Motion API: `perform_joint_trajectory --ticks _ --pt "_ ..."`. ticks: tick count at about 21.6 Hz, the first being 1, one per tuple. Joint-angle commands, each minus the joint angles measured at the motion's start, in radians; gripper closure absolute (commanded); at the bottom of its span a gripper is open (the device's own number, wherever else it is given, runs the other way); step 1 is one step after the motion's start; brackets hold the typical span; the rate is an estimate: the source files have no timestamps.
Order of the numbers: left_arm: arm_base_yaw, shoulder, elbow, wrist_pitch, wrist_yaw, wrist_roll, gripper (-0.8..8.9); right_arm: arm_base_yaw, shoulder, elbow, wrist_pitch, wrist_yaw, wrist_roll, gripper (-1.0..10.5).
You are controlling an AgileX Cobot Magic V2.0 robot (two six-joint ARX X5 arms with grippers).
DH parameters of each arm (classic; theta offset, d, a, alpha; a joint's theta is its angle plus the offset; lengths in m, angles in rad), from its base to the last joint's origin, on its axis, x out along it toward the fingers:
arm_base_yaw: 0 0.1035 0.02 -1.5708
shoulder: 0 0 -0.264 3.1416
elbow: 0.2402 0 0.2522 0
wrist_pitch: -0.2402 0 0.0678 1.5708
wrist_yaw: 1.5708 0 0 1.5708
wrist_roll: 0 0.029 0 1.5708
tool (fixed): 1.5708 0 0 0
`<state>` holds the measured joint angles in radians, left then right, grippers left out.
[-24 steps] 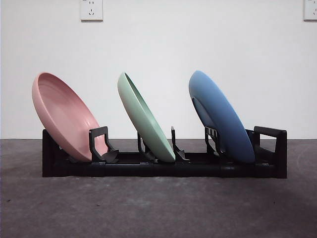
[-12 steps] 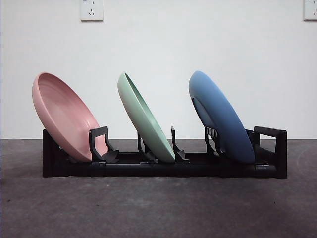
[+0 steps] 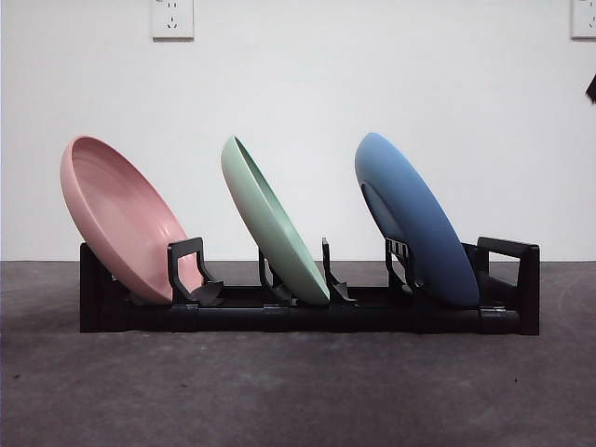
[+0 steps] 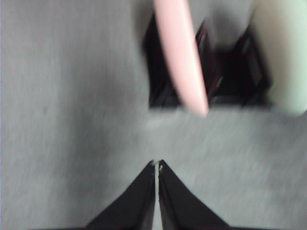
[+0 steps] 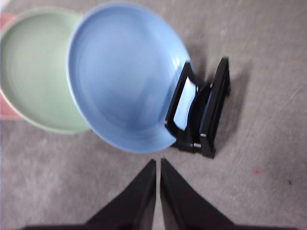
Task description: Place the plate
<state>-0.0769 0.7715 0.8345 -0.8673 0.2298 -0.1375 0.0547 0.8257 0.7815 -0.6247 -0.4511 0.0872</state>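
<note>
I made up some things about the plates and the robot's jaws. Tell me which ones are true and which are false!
1. Three plates stand in the long black plastic dish rack. True.
2. The round pale green plate is in the middle. True.
3. The round blue plate lies flat on the table. False: it leans tilted in the rack, like the round pink plate.
4. The left gripper holds the pink plate. False: its jaws are shut on nothing, away from the plate.
5. The right gripper has its jaws wide open. False: they are shut, with nothing between them.
</note>
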Motion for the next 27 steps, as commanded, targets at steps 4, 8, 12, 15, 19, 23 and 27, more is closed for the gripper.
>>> perform_joint_trajectory --ticks 4,8,12,15,19,23,27 --pt "-0.002 0.118 0.058 0.003 0.004 0.044 5.53 0.035 0.098 0.053 -0.021 0.007 -0.068 6.1" --pt "-0.002 0.117 0.058 0.016 0.004 0.043 5.53 0.082 0.131 0.109 -0.070 0.007 -0.025 6.2" --pt "-0.002 0.117 0.058 0.029 0.004 0.013 5.54 0.158 0.275 0.317 -0.176 0.008 0.034 6.7" --pt "-0.002 0.116 0.058 0.035 0.004 0.013 5.55 0.218 0.414 0.498 -0.225 0.026 0.085 6.7" --pt "-0.002 0.116 0.058 0.055 0.004 0.013 5.55 0.298 0.592 0.692 -0.237 0.066 0.085 6.7" --pt "-0.002 0.116 0.058 0.056 0.004 0.013 5.55 0.345 0.757 0.825 -0.264 0.080 0.085 6.7" --pt "-0.002 0.116 0.058 0.056 0.004 0.013 5.55 0.377 0.851 0.863 -0.265 0.119 0.081 6.7"
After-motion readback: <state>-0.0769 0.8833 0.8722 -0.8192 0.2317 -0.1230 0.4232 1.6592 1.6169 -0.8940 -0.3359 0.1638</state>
